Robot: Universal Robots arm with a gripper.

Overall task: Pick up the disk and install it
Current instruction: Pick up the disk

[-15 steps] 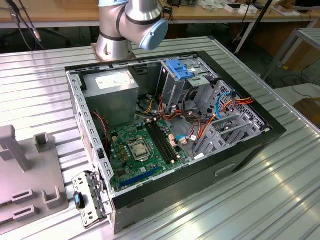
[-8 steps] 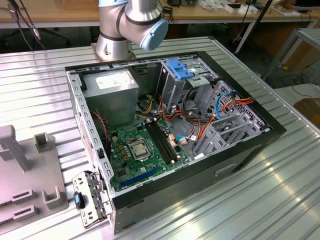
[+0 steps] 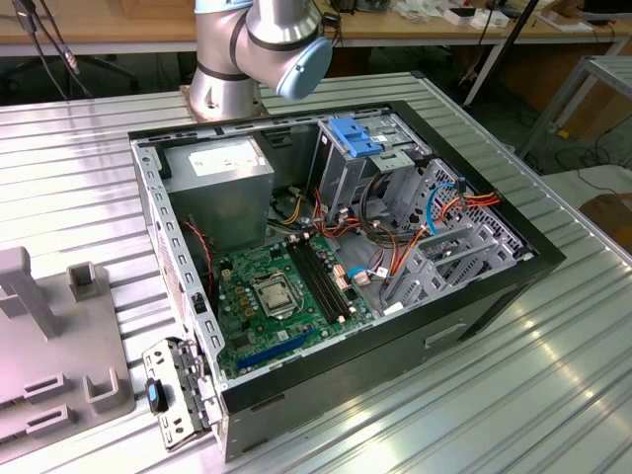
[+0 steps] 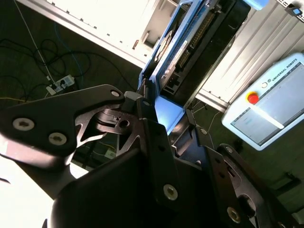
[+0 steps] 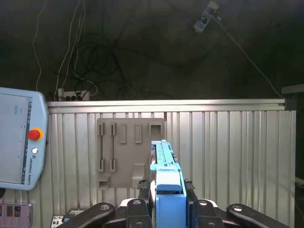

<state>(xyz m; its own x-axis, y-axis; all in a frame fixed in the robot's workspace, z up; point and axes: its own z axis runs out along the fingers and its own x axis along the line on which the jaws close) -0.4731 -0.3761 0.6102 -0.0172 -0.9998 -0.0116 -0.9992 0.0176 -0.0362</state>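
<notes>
Ribbed metal tabletop (image 3: 553, 395) all around, workbenches (image 3: 118, 25) in the background. At the exterior view's left edge sits a grey plastic fixture (image 3: 49, 346), then the arm's base (image 3: 252, 59) at the top of the frame. Mid-frame is the open PC case (image 3: 494, 296), with the power supply (image 3: 217, 178) upper left inside it and the motherboard (image 3: 281, 296) lower left. Toward its upper right is the metal drive cage (image 3: 385, 183), topped by a fixed blue bracket (image 3: 354, 135). Orange and red cables (image 3: 472, 200) bunch just beside the cage, toward the exterior view's right. The disk (image 5: 165, 166) is off the table and in the gripper (image 5: 166, 187): in both wrist views the jaws are clenched on its blue carrier, one per side, the drive edge-on and sticking out past the fingertips. Looks like the carry step to me. To do this bit well I'd say firm grip, no tilting of the disk between the jaws, and side rails squared up with the cage opening, clear of those cables.
</notes>
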